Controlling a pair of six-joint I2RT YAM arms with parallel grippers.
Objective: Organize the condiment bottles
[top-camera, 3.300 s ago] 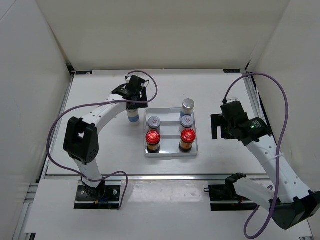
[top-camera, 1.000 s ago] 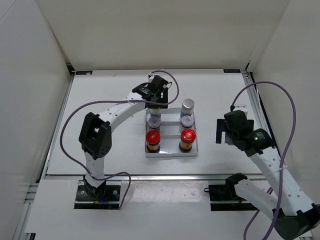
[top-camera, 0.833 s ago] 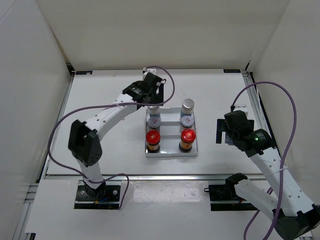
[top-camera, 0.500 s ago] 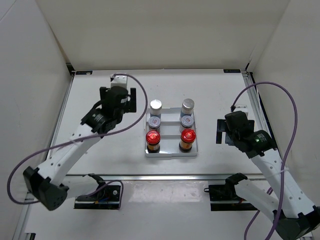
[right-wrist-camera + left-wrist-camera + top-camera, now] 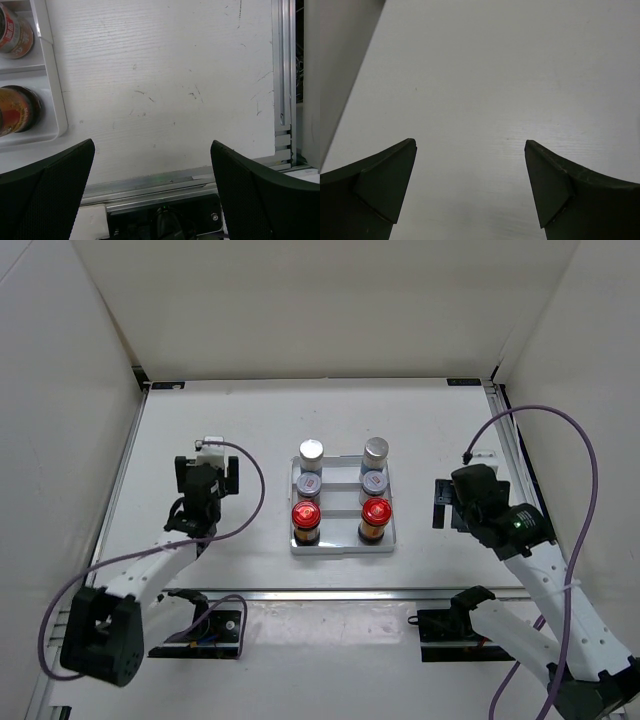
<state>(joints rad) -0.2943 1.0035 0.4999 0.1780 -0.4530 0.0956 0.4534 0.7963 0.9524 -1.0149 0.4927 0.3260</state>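
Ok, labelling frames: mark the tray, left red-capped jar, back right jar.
tray (image 5: 340, 547), top view, near rim.
left red-capped jar (image 5: 306, 513), top view, cap.
back right jar (image 5: 375, 449), top view, cap.

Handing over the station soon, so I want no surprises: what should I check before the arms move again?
1. Left pincer open and empty: ok.
2. Right pincer open and empty: ok.
3. Six condiment bottles upright: ok.
4. Like caps paired row by row across the white tray: ok.
5. Tall silver-capped bottles seated inside the tray: cannot tell.
6. Both pincers apart from the tray: ok.
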